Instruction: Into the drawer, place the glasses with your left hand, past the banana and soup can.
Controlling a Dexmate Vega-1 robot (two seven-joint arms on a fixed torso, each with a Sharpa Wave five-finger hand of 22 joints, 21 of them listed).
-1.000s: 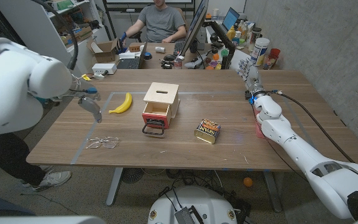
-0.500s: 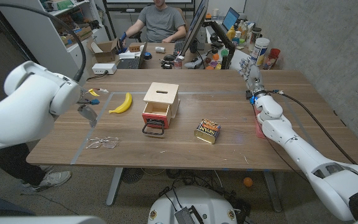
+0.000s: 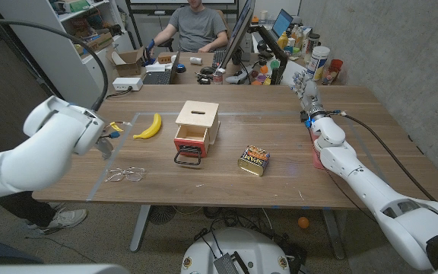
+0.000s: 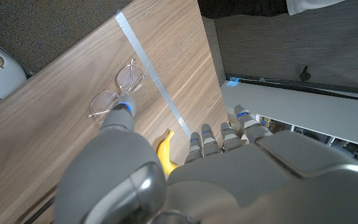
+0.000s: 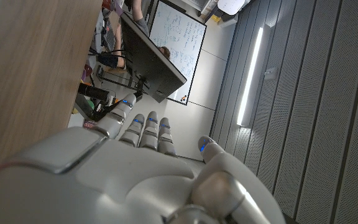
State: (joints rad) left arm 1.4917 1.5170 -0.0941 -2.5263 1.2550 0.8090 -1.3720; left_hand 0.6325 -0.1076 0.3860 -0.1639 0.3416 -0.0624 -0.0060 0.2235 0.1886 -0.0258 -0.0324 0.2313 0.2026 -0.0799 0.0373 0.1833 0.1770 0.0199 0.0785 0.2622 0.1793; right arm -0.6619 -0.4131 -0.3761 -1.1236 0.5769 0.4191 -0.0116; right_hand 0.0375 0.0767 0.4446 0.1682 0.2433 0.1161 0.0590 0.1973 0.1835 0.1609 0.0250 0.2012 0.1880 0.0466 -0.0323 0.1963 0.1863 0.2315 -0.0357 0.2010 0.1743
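Observation:
The clear-framed glasses (image 3: 125, 175) (image 4: 118, 93) lie on the table near its front left. My left hand (image 3: 104, 142) (image 4: 191, 174) hovers just above and behind them, fingers apart and holding nothing. A yellow banana (image 3: 148, 126) (image 4: 165, 152) lies between the glasses and the wooden box (image 3: 198, 120), whose red drawer (image 3: 189, 144) is pulled open with its black handle facing front. The soup can (image 3: 254, 160) lies on its side to the right of the drawer. At the far right edge my right hand (image 3: 307, 90) (image 5: 154, 168) stands with fingers straight, empty.
A person (image 3: 196, 27) sits behind the table among a laptop (image 3: 158, 74), a cardboard box (image 3: 128, 61) and desk clutter. Bottles and cans (image 3: 322, 65) stand at the back right corner. Grey tape lines (image 3: 101, 171) cross the table (image 3: 280, 129).
My left arm has dropped and drawn back toward the left edge, and its hand has come down closer to the glasses. The right arm and the objects have stayed put.

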